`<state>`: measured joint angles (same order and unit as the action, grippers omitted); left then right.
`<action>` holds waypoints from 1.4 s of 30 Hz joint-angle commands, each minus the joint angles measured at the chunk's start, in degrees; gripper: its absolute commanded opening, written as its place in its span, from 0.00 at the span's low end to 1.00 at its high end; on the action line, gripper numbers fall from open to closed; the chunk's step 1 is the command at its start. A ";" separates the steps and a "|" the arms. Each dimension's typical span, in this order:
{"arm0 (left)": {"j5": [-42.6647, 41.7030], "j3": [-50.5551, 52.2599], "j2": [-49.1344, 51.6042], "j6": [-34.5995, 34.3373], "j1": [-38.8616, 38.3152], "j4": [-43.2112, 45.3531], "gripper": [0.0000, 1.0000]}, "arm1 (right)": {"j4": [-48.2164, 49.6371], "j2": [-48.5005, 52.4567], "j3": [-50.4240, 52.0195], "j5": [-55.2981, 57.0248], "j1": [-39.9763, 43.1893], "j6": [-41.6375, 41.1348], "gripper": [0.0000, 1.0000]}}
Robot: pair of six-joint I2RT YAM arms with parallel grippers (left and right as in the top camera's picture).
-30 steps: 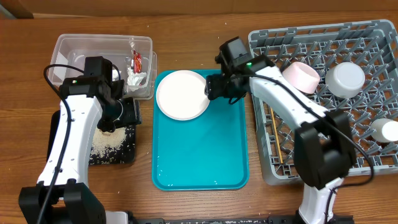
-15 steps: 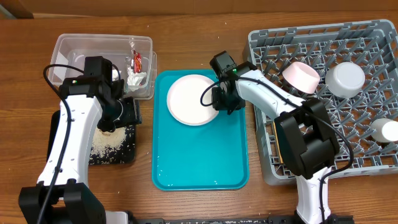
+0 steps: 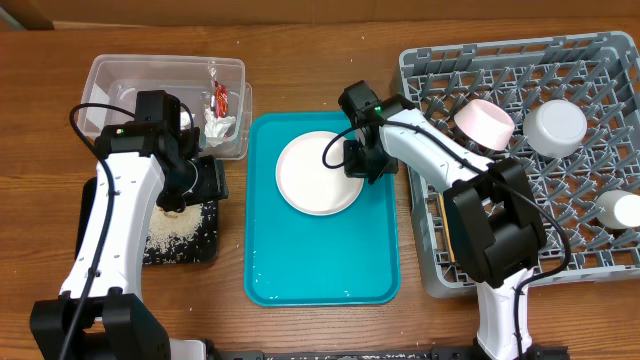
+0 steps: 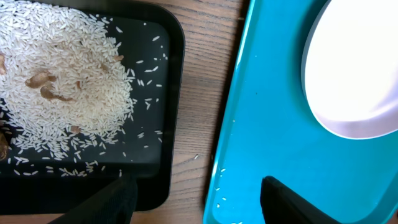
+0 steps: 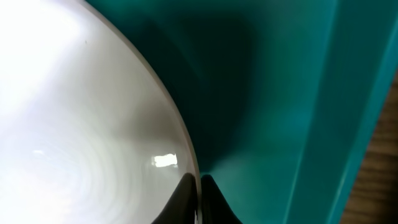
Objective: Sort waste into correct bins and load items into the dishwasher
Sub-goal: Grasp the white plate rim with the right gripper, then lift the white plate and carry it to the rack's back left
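A round white plate [image 3: 318, 172] lies on the teal tray [image 3: 320, 260]. My right gripper [image 3: 355, 160] is shut on its right rim; the right wrist view shows the thin plate [image 5: 81, 112] edge pinched between the two fingers of the right gripper [image 5: 199, 196]. My left gripper [image 3: 205, 180] hangs open over the gap between the black tray [image 4: 168, 93] and the teal tray [image 4: 261, 124], holding nothing. Rice [image 4: 74, 93] and small brown lumps [image 4: 40, 79] lie in the black tray. A red wrapper [image 3: 220, 98] and white tissue [image 3: 222, 125] sit in the clear tub [image 3: 130, 80].
The grey dish rack [image 3: 540, 70] at the right holds a pale bowl [image 3: 485, 122], a white bowl [image 3: 556, 128], a cup [image 3: 620, 208] and chopsticks [image 3: 440, 215]. A few rice grains lie at the teal tray's left edge.
My right gripper has shut on the plate's rim, and the plate has slid right and toward the front on the teal tray. The left arm has not moved.
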<state>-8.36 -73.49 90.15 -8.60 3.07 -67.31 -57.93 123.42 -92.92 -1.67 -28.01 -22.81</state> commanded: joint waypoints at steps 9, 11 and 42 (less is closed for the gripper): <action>0.39 0.28 0.17 -0.44 -0.22 0.09 0.66 | -5.77 -12.81 -10.93 7.30 5.22 5.29 0.04; 0.39 0.28 0.17 -0.44 -0.22 0.11 0.67 | -5.35 -16.28 -11.98 12.92 7.02 5.29 0.04; 0.35 0.28 0.17 -0.66 -0.22 0.28 0.68 | 5.97 -20.41 3.08 51.32 16.39 1.51 0.04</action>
<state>-8.36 -73.49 90.15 -8.62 3.07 -67.26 -52.29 103.04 -90.65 50.57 -11.29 -20.05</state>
